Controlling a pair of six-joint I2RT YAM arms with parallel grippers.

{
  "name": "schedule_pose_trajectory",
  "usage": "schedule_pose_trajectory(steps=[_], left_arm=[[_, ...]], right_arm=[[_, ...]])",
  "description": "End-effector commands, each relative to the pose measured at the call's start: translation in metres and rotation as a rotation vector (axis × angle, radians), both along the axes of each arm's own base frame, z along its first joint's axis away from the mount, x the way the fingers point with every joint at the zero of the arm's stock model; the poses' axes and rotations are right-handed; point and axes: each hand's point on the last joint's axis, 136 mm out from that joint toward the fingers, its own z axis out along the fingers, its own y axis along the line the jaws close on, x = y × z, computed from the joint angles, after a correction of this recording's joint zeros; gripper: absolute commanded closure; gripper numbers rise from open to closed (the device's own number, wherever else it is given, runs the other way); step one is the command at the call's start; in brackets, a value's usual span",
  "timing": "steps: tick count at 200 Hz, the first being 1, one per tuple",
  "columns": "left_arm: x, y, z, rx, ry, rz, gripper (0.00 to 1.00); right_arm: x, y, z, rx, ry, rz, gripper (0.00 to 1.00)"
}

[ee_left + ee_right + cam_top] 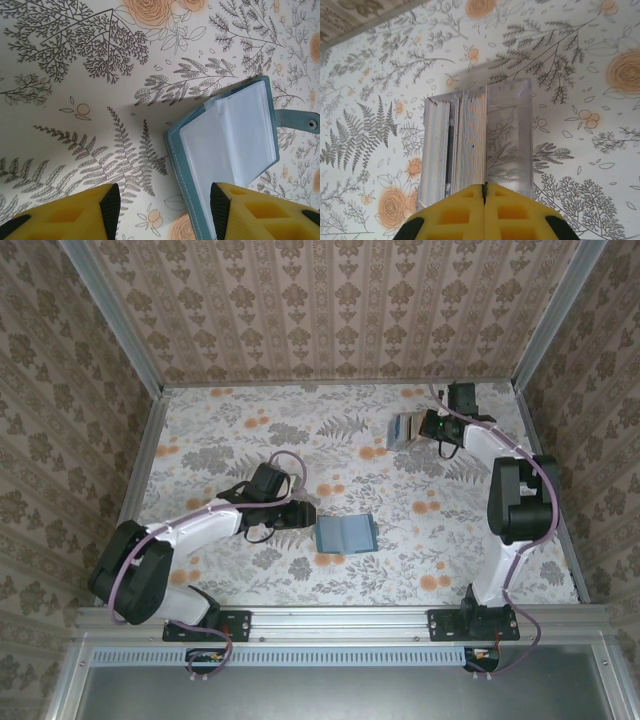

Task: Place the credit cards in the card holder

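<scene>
The card holder (345,533) lies open and flat near the table's middle, teal outside with pale slots (230,145) inside. My left gripper (305,518) is at its left edge, open (165,205); that edge runs between the fingers, and the right finger overlaps the holder's near part. The credit cards (405,428) stand on edge as a packed stack (470,135) inside a clear box at the back right. My right gripper (428,428) is over the stack's right end, jaws pressed together (484,187) on a thin dark card edge.
The clear plastic box (512,130) has bare room on the right of the stack. The holder's snap tab (300,120) sticks out on its right side. Metal rails and patterned walls (330,310) close in the floral table (230,430).
</scene>
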Motion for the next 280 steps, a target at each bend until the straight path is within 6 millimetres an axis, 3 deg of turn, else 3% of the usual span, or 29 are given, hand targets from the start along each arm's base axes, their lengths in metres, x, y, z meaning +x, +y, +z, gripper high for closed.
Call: schedule_pose_trajectory(steps=[1, 31, 53, 80, 92, 103, 152, 180, 229, 280], left_arm=[[-0.002, 0.002, 0.014, 0.016, -0.029, -0.03, 0.46], [-0.005, 0.0, 0.021, -0.006, -0.021, -0.044, 0.46], [-0.007, -0.002, 0.026, -0.015, -0.009, -0.058, 0.46], [-0.015, -0.005, 0.035, -0.019, 0.009, -0.107, 0.45], [-0.018, -0.008, 0.036, -0.027, 0.016, -0.127, 0.45], [-0.021, -0.009, 0.033, -0.029, 0.036, -0.14, 0.45], [-0.025, -0.026, 0.009, -0.059, 0.115, -0.218, 0.45], [-0.019, -0.034, -0.005, -0.084, 0.143, -0.189, 0.48], [-0.019, -0.024, -0.033, -0.001, 0.175, -0.165, 0.67], [-0.018, -0.018, -0.053, 0.04, 0.188, -0.147, 0.78]], right_arm=[[0.003, -0.007, 0.027, -0.01, -0.093, -0.037, 1.0], [-0.006, -0.009, 0.039, -0.006, -0.121, -0.055, 1.0], [-0.028, -0.007, 0.049, 0.049, -0.135, -0.091, 1.0], [-0.071, 0.033, 0.058, 0.191, -0.144, 0.0, 1.0], [-0.093, 0.057, 0.053, 0.211, -0.118, 0.064, 1.0], [-0.118, 0.083, 0.059, 0.247, -0.118, 0.155, 1.0], [-0.221, 0.17, 0.035, 0.495, 0.051, 0.512, 1.0], [-0.261, 0.193, 0.011, 0.562, 0.203, 0.625, 1.0], [-0.279, 0.203, -0.031, 0.631, 0.341, 0.654, 1.0], [-0.275, 0.205, -0.059, 0.634, 0.408, 0.638, 1.0]])
